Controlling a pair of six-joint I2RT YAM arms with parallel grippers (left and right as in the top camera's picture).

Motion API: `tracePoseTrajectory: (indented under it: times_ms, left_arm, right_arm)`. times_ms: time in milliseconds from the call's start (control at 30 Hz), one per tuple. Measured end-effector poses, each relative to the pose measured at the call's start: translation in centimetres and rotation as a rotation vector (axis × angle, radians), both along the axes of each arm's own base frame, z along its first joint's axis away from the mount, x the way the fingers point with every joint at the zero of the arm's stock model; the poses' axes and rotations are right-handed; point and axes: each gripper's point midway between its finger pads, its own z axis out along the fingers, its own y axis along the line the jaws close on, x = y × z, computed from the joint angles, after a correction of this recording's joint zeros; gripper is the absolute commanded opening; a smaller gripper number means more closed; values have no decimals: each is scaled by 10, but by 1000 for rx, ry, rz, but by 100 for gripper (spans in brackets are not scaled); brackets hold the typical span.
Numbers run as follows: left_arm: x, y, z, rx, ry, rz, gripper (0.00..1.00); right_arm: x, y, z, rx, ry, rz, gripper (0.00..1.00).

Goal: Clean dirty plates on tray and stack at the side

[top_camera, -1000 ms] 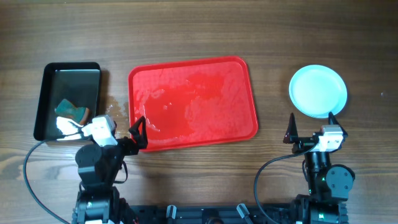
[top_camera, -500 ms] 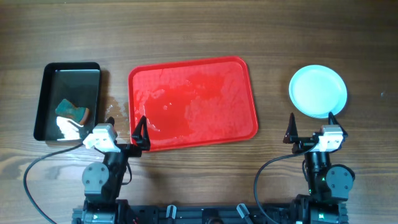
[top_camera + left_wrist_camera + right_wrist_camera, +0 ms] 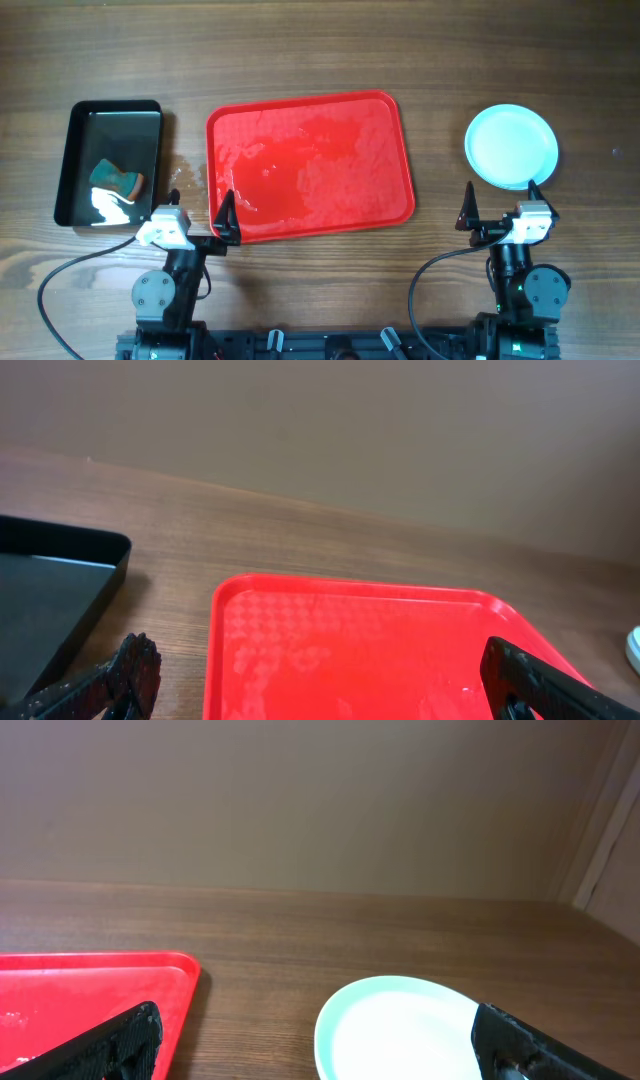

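The red tray lies mid-table with no plates on it, and its surface looks wet. It also shows in the left wrist view and the right wrist view. The pale mint-white plates sit to the right of the tray as one clean round shape; I cannot tell how many are stacked. The top plate shows in the right wrist view. My left gripper is open and empty at the tray's front-left corner. My right gripper is open and empty just in front of the plates.
A black rectangular pan stands left of the tray, also seen in the left wrist view. It holds water and a green-and-orange sponge. Water drops lie on the wood between pan and tray.
My left arm has risen a little and turned and now faces the tray's corner. The right arm has not moved.
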Motion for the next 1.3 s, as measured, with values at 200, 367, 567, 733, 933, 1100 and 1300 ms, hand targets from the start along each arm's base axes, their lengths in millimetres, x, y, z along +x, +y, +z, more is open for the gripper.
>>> tracePoseTrajectory:
  times_ms: [200, 367, 567, 733, 933, 1100, 1300]
  left_arm:
    - [0, -1, 0, 38, -5, -9, 100]
    - [0, -2, 0, 78, -11, -17, 100]
    - [0, -3, 0, 126, -19, -24, 100]
    - [0, -3, 0, 133, -20, -25, 100]
    - [0, -2, 0, 136, -20, -21, 100]
    - [0, -2, 0, 136, -20, -19, 100]
    - [0, -2, 0, 136, -19, -16, 100]
  right_arm:
    - [0, 0, 0, 0, 0, 0, 100]
    - [0, 0, 0, 0, 0, 0, 100]
    - [0, 0, 0, 0, 0, 0, 100]
    - [0, 0, 0, 0, 0, 0, 100]
    - [0, 0, 0, 0, 0, 0, 100]
    - [0, 0, 0, 0, 0, 0, 100]
    - [0, 0, 0, 0, 0, 0, 100]
